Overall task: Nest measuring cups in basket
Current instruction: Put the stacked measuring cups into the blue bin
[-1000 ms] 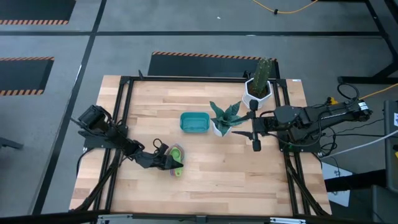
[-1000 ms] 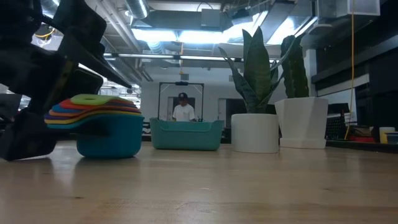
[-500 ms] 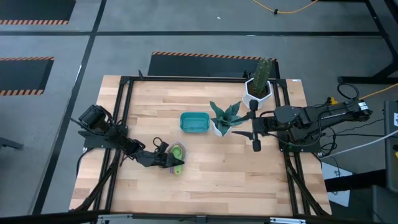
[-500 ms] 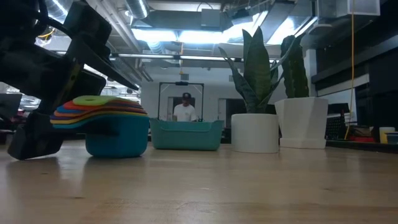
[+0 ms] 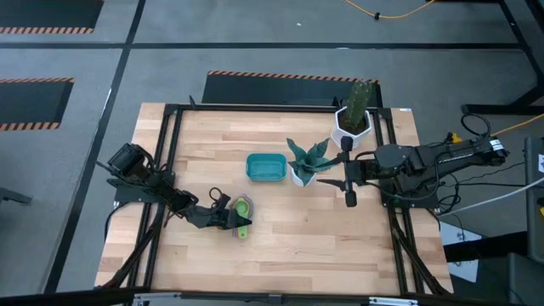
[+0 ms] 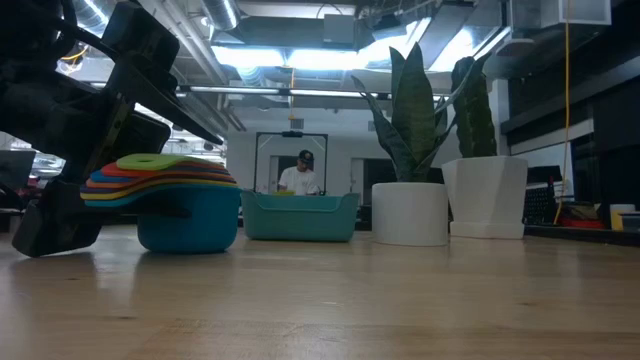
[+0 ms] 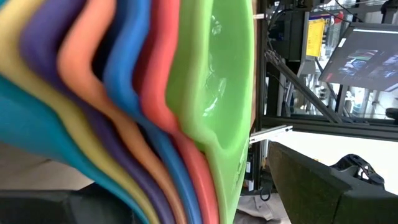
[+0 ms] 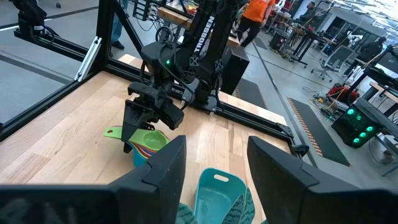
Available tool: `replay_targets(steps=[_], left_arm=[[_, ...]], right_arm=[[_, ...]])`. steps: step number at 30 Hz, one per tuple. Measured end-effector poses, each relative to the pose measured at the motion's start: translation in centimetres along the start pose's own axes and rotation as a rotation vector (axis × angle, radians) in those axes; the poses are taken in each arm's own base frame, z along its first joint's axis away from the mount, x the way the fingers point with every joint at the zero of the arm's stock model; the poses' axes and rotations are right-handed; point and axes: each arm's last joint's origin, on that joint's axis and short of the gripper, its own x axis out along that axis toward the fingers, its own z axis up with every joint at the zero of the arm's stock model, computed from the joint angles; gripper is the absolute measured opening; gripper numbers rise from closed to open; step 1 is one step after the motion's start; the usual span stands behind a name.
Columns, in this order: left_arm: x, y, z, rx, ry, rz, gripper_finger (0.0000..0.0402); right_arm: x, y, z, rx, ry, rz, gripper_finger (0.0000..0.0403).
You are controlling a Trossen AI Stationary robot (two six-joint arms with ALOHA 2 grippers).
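The cups [image 5: 241, 211] stand nested in one stack on the table [image 5: 280, 246], toward its left-front area, well apart from the basket [image 5: 265, 167], which sits near the table's middle. The left gripper [image 5: 223, 212] is at the stack; its fingers are set apart around the stack's handles. The high view shows the green top cup and its handle pointing toward the front edge. The low view adds the stack's layering: a teal cup [image 6: 188, 217] at the base rests on the table, with yellow, orange, blue, red and green rims above it. The left wrist view shows the same rims at close range, green [image 7: 214, 93] outermost.

The right gripper [image 5: 347, 180] waits near the table's right edge, beside the leafy plant [image 5: 304, 161], fingers apart and holding nothing. Its wrist view shows the basket [image 8: 214, 194] empty. A cactus pot [image 5: 353, 119] stands at the back-right corner. The low and right wrist views show people beyond the table.
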Motion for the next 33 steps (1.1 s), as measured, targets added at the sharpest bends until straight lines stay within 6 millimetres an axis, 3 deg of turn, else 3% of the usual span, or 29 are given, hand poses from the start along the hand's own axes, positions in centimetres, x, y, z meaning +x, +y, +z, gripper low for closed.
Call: replay_targets(steps=[12,33], left_arm=[[0.00,0.00,0.00,0.004,0.000,-0.001,0.0248],[0.00,-0.01,0.00,0.005,0.000,-0.002,0.0127]], right_arm=[[0.00,0.00,0.01,0.000,-0.001,0.000,0.0176],[0.00,0.00,0.00,0.000,0.000,0.000,0.0176]])
